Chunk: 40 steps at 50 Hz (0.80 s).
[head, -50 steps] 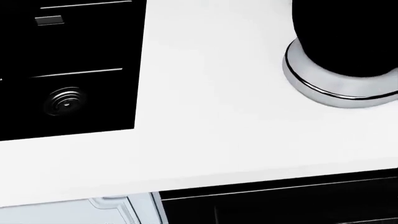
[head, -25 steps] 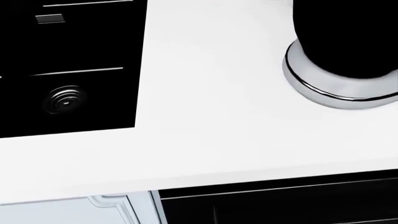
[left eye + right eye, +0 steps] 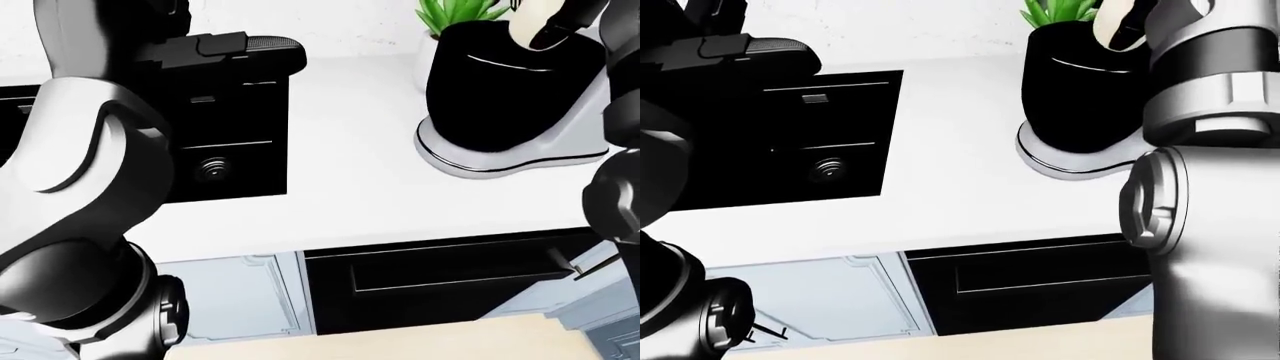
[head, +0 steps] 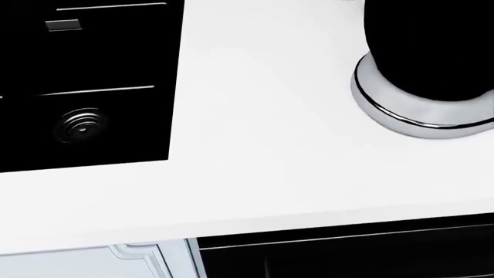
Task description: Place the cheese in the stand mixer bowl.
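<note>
— Anything moved since a second ago?

— Barely: in the head view the mixer's chrome base ring [image 4: 421, 113] sits a touch lower, so my camera shifted slightly; the white counter [image 4: 255, 150] and the black sink [image 4: 81, 87] read the same.

— Where's the cheese?

— Over the rim of the stand mixer bowl [image 3: 495, 90], top right of the left-eye view. The cheese [image 3: 527, 26] is a pale piece, and its long axis seems to run upright, though the frame cuts off its top.

— And the hand on it?

— My right hand [image 3: 560, 22] has dark fingers [image 3: 552, 31] closed against the cheese's right side, gripping it. That forearm [image 3: 1205, 67] reaches up from below, elbow low at the right edge.

— The left?

— My left arm [image 3: 80, 195] is raised, filling the left side; the left hand [image 3: 225, 52] reads as a dark block over the sink, and I can't tell how its fingers stand
</note>
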### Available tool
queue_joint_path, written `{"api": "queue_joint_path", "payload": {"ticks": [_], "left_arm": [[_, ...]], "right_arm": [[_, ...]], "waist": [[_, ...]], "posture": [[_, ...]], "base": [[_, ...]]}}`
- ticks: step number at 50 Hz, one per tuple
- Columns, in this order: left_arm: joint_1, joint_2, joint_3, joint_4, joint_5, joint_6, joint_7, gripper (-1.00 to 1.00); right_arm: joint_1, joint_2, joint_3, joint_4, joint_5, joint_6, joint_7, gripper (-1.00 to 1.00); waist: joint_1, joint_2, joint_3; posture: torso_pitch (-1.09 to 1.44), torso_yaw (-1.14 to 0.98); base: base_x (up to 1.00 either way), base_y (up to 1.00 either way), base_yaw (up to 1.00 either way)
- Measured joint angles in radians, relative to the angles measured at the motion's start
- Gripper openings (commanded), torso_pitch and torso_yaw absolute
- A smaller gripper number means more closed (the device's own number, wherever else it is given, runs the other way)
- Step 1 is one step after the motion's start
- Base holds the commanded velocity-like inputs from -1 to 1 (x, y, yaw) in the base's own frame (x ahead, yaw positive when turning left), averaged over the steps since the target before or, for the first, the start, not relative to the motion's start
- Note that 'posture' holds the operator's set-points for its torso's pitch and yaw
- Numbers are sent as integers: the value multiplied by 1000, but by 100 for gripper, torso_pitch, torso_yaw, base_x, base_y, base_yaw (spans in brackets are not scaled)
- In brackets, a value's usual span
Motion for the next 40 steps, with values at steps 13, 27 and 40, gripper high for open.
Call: {"api": "queue_joint_path", "payload": {"ticks": [13, 27, 40], "left_arm": [[0, -4, -2, 1, 8, 0, -7, 100], [2, -8, -1, -2, 12, 2, -7, 100], [-1, -11, -4, -4, 11, 4, -5, 100]], "right_arm": [[-10, 12, 5, 8, 8, 0, -16, -100], [13, 20, 7, 56, 25, -21, -67, -100], [9, 52, 18, 73, 31, -42, -90, -100]], "waist": [[1, 1, 1], [2, 0, -1], [1, 1, -2]], "posture": [[0, 0], [0, 0], [0, 0]], "base": [[0, 0, 0], [0, 0, 0], [0, 0, 0]]}}
